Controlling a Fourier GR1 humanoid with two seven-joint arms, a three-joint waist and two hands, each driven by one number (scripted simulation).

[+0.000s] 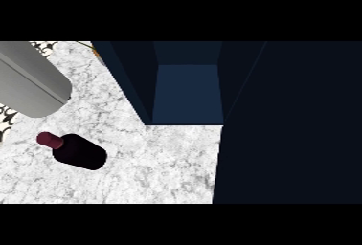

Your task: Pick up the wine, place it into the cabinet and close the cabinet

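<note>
— Largest first?
— Dark navy box-shaped cabinet (187, 91), open, filling far centre and right.
— Then?
— White-grey marble counter (163, 162), left and near. Smooth grey cylinder (28, 81), far left.
— Wine?
— Dark glass wine bottle (79, 150) with maroon cap, on the counter, near left, apart from the cabinet.
— Hands?
— Out of view; open or closed, cannot tell.

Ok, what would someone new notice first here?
The open dark blue cabinet fills the upper middle, its door covering the right side. A dark wine bottle with a red cap sits on the marble counter at lower left, and a grey cylinder crosses the top left corner.
</note>
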